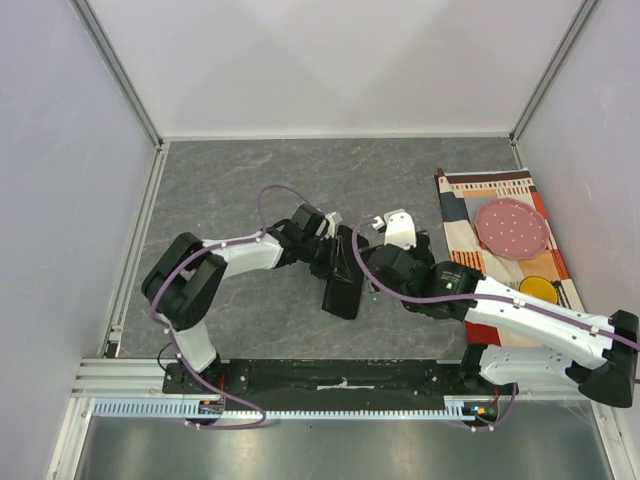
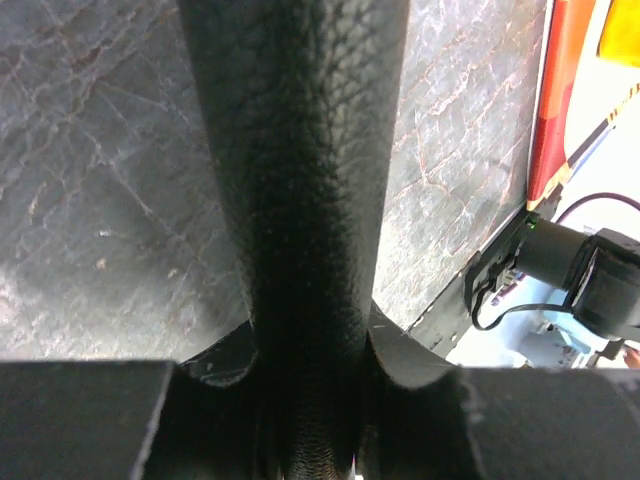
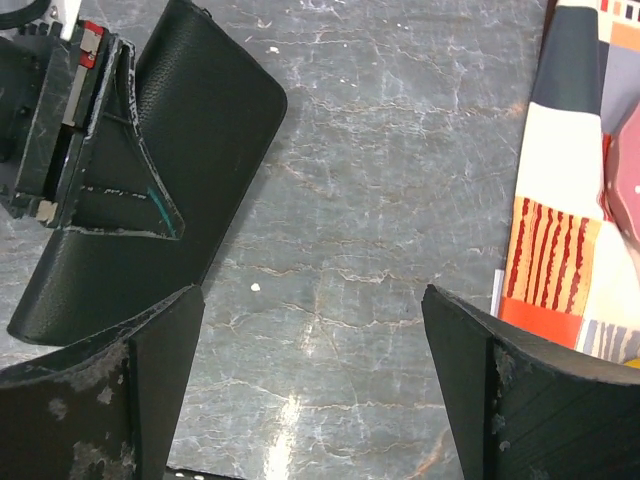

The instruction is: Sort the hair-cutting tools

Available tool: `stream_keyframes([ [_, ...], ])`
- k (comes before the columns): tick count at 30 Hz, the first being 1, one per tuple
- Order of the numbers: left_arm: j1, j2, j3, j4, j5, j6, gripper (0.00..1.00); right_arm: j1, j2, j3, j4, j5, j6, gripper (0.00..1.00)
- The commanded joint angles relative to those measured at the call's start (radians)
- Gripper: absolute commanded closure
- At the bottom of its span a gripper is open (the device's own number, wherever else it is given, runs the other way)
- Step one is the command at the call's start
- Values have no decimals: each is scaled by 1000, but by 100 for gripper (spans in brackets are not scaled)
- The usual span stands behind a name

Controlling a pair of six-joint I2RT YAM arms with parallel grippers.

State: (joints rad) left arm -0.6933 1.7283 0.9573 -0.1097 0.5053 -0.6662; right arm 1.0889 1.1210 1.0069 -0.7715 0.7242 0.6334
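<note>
You're clamping the black pouch (image 1: 343,295) in the left gripper (image 1: 333,255), probably setting it down. Your right gripper (image 3: 310,305) is hanging wide apart and empty over the table (image 3: 380,180) beside it. No scissors or combs are showing; can't tell where they are.

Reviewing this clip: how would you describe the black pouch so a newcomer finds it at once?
On the grey stone-look table, look near the middle. The black pouch is the flat, grained, round-cornered rectangle there, one long side pinched in the left gripper. Unlike the colourful patterned cloth at the right, it is plain black.
</note>
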Motion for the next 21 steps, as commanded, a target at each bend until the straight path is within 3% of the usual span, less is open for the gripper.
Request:
stream_keyframes([
  [1,12,71,103,99,-4,-41,76,0,-55,-11,-28,57,109,2],
  [5,23,106,118,102,-13,-64,68,0,-78,-37,-32,47,115,2],
  [6,25,108,118,102,-16,-65,53,-1,-81,-42,-31,47,117,2],
  [7,28,106,120,90,-17,-65,22,0,-82,-45,-31,46,117,2],
  [8,29,94,121,78,-20,-64,1,-1,-85,-48,-31,44,117,2],
  [21,31,-386,116,-359,-548,73,0,-1,-24,41,-45,83,111,2],
])
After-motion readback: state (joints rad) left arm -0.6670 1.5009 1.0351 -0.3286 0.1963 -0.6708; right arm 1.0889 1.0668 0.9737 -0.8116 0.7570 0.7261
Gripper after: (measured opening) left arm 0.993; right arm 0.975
